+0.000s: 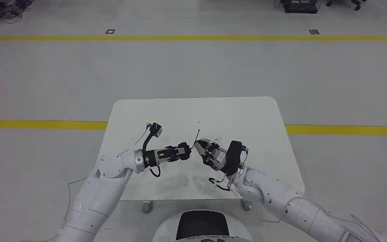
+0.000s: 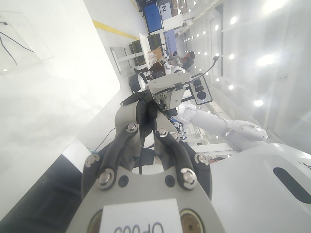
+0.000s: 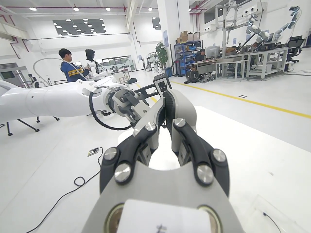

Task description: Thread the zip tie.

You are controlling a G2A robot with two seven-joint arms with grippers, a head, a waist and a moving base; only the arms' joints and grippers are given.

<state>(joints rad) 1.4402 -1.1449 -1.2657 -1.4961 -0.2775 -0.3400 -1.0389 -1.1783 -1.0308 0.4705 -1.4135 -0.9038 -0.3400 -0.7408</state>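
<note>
Left gripper [image 2: 147, 109] and right gripper [image 3: 166, 105], both pinched shut, meet tip to tip above the table [image 1: 242, 115]; the zip tie [image 1: 197, 137], a thin black strand, stands up between them. I judge we're mid-threading; next I must line tail with head slot, though I can't tell who holds which

Both arms I'm driving, the left arm [image 1: 106, 172] and the right arm [image 1: 272, 187], wear glossy white rounded shells with dark seams at the joints. A black ribbed cable [image 3: 90, 105] loops beside the left wrist, and a small black camera block [image 3: 160, 83] sits on a bracket there. The left gripper [image 2: 145, 105] and right gripper [image 3: 167, 98] look alike. Each has a flat grey metal palm plate and black curved links pinned with round silver screws [image 3: 205, 173]. Their pale grey fingers [image 3: 185, 110] carry black ribbed pads, and a white printed label [image 2: 139, 215] sits on the plate.
</note>
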